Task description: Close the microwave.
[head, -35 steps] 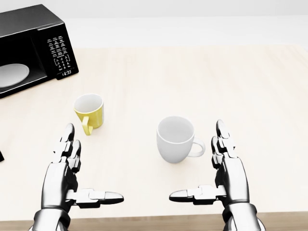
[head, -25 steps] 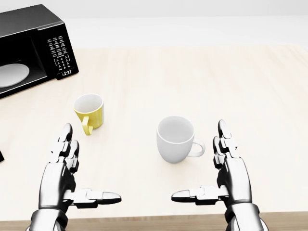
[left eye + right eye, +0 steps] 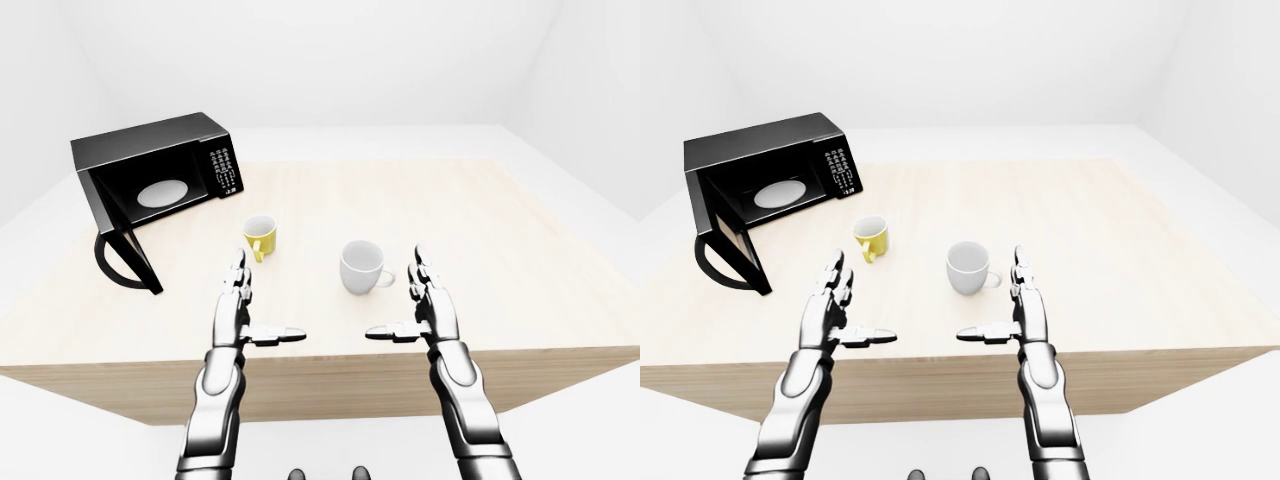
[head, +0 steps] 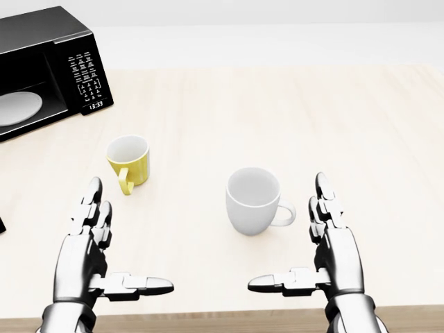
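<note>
The fingers (image 4: 96,208) of the left hand (image 4: 87,253) and those of the right hand (image 4: 338,253) are held spread wide and flat above the lower edge of the desk (image 4: 291,125), thumbs turned inward toward each other, and nothing is grasped by either. A white mug (image 4: 254,201) is seen just above and between the hands in the head view, with a yellow mug (image 4: 129,161) to its upper left. The microwave (image 3: 155,175) is placed at the upper left of the desk, its door (image 3: 128,262) swung open.
</note>
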`<state>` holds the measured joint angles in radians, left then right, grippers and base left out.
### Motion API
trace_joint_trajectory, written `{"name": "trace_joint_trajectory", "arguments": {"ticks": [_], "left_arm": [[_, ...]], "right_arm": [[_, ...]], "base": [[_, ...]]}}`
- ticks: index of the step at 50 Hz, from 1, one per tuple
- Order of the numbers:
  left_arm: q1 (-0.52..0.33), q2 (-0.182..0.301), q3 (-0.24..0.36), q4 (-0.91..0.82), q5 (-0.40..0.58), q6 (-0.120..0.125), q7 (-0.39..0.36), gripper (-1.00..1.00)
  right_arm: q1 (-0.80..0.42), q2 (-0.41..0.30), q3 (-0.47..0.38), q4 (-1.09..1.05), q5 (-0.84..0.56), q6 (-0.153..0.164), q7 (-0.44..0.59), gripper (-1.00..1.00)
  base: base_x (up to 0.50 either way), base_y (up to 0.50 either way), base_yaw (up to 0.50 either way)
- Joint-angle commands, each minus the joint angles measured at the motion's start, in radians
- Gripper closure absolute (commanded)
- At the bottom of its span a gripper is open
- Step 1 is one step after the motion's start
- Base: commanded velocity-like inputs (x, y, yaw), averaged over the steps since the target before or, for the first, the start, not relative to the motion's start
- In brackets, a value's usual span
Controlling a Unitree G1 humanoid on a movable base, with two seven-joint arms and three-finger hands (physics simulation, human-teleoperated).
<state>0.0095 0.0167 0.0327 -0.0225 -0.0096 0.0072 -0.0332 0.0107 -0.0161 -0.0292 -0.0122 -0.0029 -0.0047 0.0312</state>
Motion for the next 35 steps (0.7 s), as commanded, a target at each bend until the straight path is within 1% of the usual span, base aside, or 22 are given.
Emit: {"name": "trace_joint_trajectory", "arguments": {"ticks": [1, 2, 3, 4, 6, 7, 11, 13, 14, 15, 17, 20, 27, 31, 35], "left_arm": [[0.053, -0.002, -0.009, -0.141, 0.025, 0.035, 0.013, -1.0], [0.063, -0.002, -0.012, -0.166, 0.038, 0.037, 0.016, -1.0], [0.082, -0.002, -0.015, -0.216, 0.06, 0.048, 0.027, -1.0], [0.084, -0.003, -0.015, -0.219, 0.062, 0.049, 0.026, -1.0], [0.125, -0.007, -0.021, -0.324, 0.079, 0.073, 0.026, -1.0], [0.135, -0.008, -0.022, -0.346, 0.082, 0.078, 0.023, -1.0], [0.184, -0.013, -0.024, -0.469, 0.087, 0.08, 0.014, -1.0], [0.206, -0.015, -0.017, -0.536, 0.085, 0.08, 0.011, -1.0], [0.225, -0.016, -0.008, -0.604, 0.075, 0.08, 0.002, -1.0], [0.226, -0.018, -0.006, -0.609, 0.076, 0.08, -0.001, -1.0], [0.262, -0.021, -0.002, -0.706, 0.075, 0.08, -0.012, -1.0], [0.295, -0.029, 0.002, -0.784, 0.075, 0.08, -0.026, -1.0], [0.339, -0.044, 0.01, -0.874, 0.073, 0.08, -0.046, -1.0], [0.38, -0.052, 0.015, -0.943, 0.07, 0.08, -0.063, -1.0], [0.391, -0.062, 0.027, -0.966, 0.065, 0.08, -0.079, -1.0]], "right_arm": [[0.03, 0.003, 0.011, -0.077, -0.028, 0.023, -0.014, -1.0], [0.041, 0.004, 0.015, -0.108, -0.041, 0.026, -0.021, -1.0], [0.064, 0.006, 0.023, -0.18, -0.045, 0.055, -0.018, -1.0], [0.065, 0.007, 0.023, -0.185, -0.046, 0.057, -0.017, -1.0], [0.105, 0.009, 0.033, -0.295, -0.07, 0.089, -0.026, -1.0], [0.113, 0.01, 0.035, -0.315, -0.074, 0.092, -0.026, -1.0], [0.158, 0.014, 0.053, -0.443, -0.096, 0.092, -0.027, -1.0], [0.181, 0.015, 0.061, -0.508, -0.102, 0.092, -0.026, -1.0], [0.202, 0.015, 0.068, -0.572, -0.114, 0.092, -0.028, -1.0], [0.218, 0.014, 0.075, -0.62, -0.116, 0.092, -0.024, -1.0], [0.233, 0.013, 0.077, -0.666, -0.122, 0.092, -0.025, -1.0], [0.254, 0.011, 0.084, -0.732, -0.128, 0.092, -0.02, -1.0], [0.288, 0.007, 0.103, -0.823, -0.151, 0.092, -0.019, -1.0], [0.318, 0.005, 0.121, -0.9, -0.178, 0.092, -0.027, -1.0], [0.334, -0.001, 0.136, -0.932, -0.207, 0.092, -0.042, -1.0]], "base": [[0.0, 0.0, 0.0], [0.0, 0.0, 0.0], [0.0, 0.0, 0.0], [0.0, 0.0, 0.0], [0.0, 0.0, 0.0], [0.0, 0.0, 0.0], [0.0, 0.0, 0.0], [0.0, 0.0, 0.0], [0.0, 0.0, 0.0], [0.0, 0.0, 0.0], [0.0, 0.0, 0.0], [0.0, 0.0, 0.0], [0.0, 0.0, 0.0], [0.0, 0.0, 0.0], [0.0, 0.0, 0.0]]}}
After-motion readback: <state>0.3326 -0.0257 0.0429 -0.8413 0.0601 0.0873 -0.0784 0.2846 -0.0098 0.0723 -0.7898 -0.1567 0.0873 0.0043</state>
